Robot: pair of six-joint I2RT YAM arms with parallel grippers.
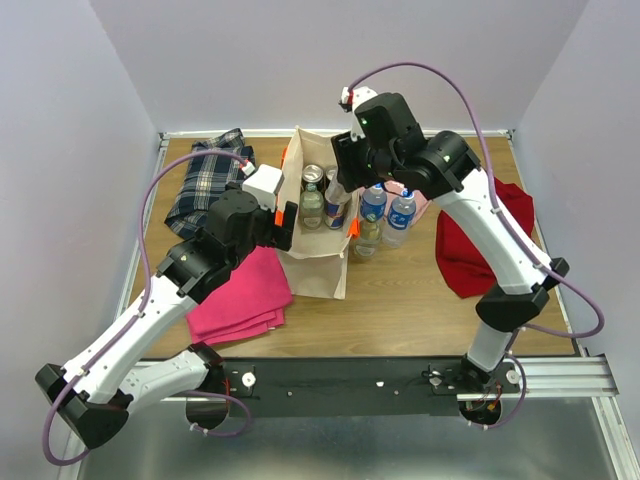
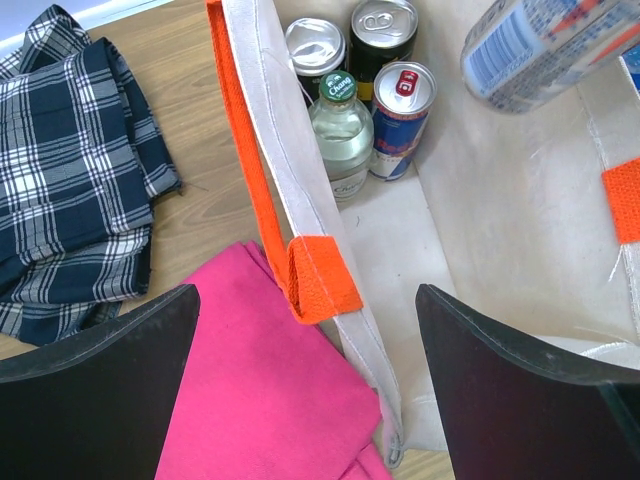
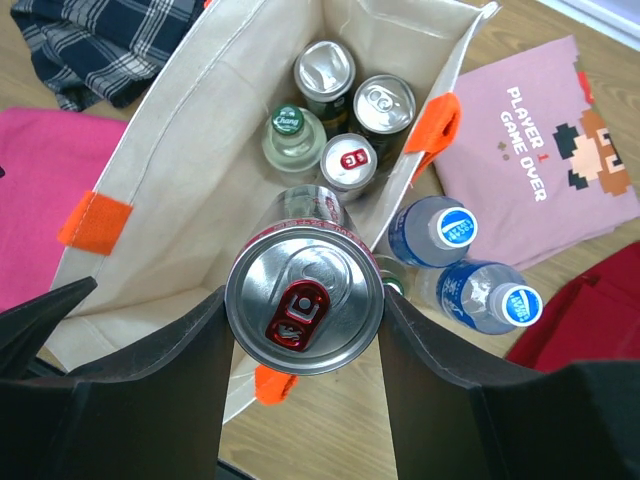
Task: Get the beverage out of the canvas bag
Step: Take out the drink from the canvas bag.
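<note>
The right gripper pinches one red-tabbed can by its sides over the open mouth of the canvas bag, which stands between the two arms and holds three more cans and one green-capped glass bottle. The left gripper is spread wide, one finger on either side of the bag's left wall, gripping nothing. Just outside the right wall stand two blue-capped water bottles, and four fabrics lie around: a plaid cloth, a bright pink cloth, a red cloth and a printed shirt.

Plain pale walls enclose the wooden table on three sides. A black strip runs along its near edge.
</note>
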